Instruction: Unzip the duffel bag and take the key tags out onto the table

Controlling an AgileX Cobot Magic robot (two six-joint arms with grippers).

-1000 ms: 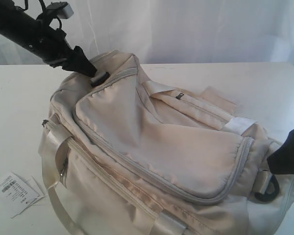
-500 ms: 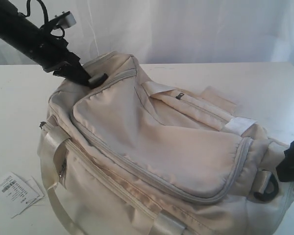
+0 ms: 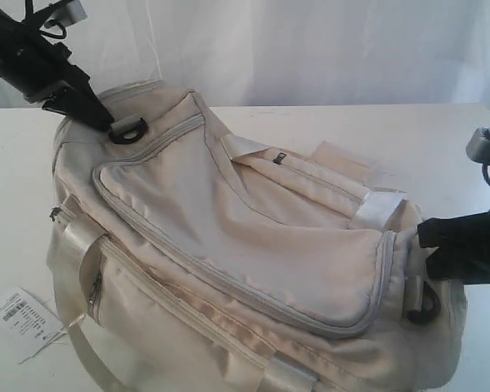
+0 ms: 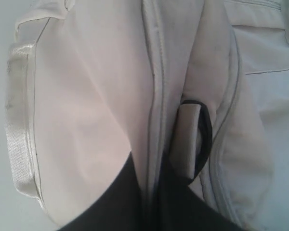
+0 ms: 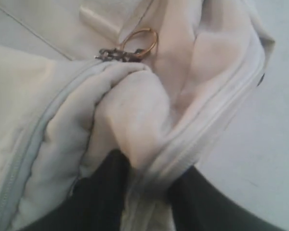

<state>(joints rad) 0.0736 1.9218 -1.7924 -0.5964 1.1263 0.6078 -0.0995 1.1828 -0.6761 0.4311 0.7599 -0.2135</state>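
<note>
Left gripper [image 4: 151,168]: closed on the duffel bag [image 3: 245,245], far-left seam.
Right gripper [image 5: 149,168]: closed on right-end fold.
Risk: I fear the fabric slipping free.

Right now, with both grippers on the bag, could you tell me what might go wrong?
The left gripper and right gripper each pinch a fabric fold of the duffel bag; either fold could slip out. The ringed zipper pull lies outside the right gripper's grasp, so pulling may only drag the bag, perhaps over the paper tag.

Paper tag [image 3: 20,320] print (barcode) illegible.
</note>
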